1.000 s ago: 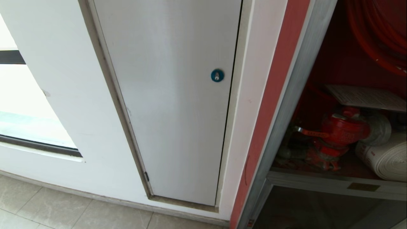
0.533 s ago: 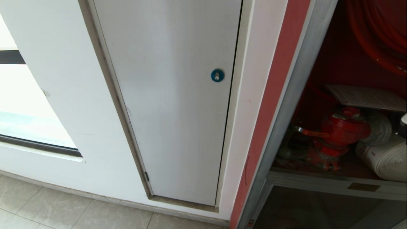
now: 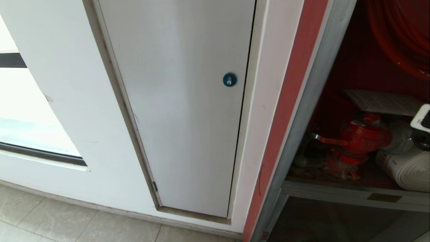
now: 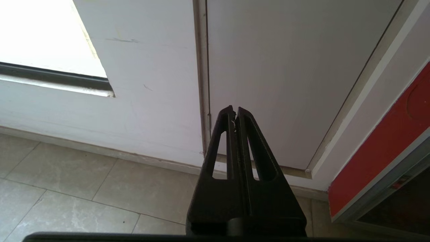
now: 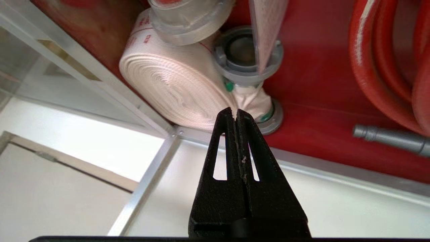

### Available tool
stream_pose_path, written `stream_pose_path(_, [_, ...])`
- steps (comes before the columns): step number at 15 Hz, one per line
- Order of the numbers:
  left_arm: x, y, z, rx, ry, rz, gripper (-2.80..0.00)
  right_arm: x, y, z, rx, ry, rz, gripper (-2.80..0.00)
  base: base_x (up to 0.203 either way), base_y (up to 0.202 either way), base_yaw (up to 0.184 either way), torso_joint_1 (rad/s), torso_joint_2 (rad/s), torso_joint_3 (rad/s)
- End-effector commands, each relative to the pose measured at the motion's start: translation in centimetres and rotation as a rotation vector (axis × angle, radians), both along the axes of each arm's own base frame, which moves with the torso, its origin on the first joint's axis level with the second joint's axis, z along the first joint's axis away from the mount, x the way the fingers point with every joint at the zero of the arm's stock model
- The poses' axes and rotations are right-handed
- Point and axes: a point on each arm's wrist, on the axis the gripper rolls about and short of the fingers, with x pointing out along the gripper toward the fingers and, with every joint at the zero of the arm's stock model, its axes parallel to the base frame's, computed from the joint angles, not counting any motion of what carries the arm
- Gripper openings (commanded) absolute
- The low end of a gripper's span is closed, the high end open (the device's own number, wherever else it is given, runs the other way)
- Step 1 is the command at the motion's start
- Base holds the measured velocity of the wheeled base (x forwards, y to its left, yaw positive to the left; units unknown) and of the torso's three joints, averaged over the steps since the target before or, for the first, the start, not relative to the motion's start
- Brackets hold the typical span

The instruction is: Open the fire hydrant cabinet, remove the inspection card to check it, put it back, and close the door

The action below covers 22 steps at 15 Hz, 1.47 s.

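The fire hydrant cabinet (image 3: pixel 314 97) stands open at the right, its red inside in sight. The inspection card (image 3: pixel 383 102) lies flat on top of the red valve (image 3: pixel 362 137); in the right wrist view the card (image 5: pixel 267 30) is a pale wedge over a grey coupling. My right gripper (image 5: pixel 235 112) is shut and empty, just outside the cabinet frame (image 5: pixel 302 161), pointing at the white rolled hose (image 5: pixel 168 87). Only its white wrist (image 3: pixel 421 122) shows in the head view. My left gripper (image 4: pixel 235 111) is shut, parked low. The door is out of view.
A white panel (image 3: pixel 181 101) with a round blue lock (image 3: pixel 229 79) fills the wall left of the cabinet. Red coiled hose (image 5: pixel 379 60) and a grey nozzle (image 5: pixel 389 137) sit deep inside. A dark glass panel (image 3: pixel 336 222) lies below the opening. Beige floor tiles (image 4: pixel 67 188) run along the wall.
The right arm's white wrist has come into the head view at the right edge, in front of the white hose. Nothing else has moved.
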Motion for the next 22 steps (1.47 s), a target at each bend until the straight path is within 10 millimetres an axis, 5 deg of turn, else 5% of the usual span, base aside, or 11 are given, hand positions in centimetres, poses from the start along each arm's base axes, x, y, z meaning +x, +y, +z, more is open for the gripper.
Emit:
stream_pose_path(1, [0.0,0.0,0.0,-0.001,0.001,0.001,-2.8,0.0,-0.9,0.3,0.007,0.001,0.012,0.0,0.0,0.0,0.0,0.0,0.0,0.0])
stream_pose_path(6, [0.0,0.0,0.0,-0.001,0.001,0.001,-2.8,-0.1,-1.9,1.2,-0.009,-0.073,0.063,0.0,0.0,0.0,0.0,0.0,0.0,0.0])
stream_pose_path(19, [0.0,0.0,0.0,-0.001,0.001,0.001,-2.8,-1.5,-2.7,0.4,-0.167,0.024,0.11,0.0,0.0,0.0,0.0,0.0,0.0,0.0])
stream_pose_path(22, [0.0,0.0,0.0,-0.001,0.001,0.001,-2.8,-1.8,-4.2,-0.3,-0.141,0.037,0.087,0.0,0.0,0.0,0.0,0.0,0.0,0.0])
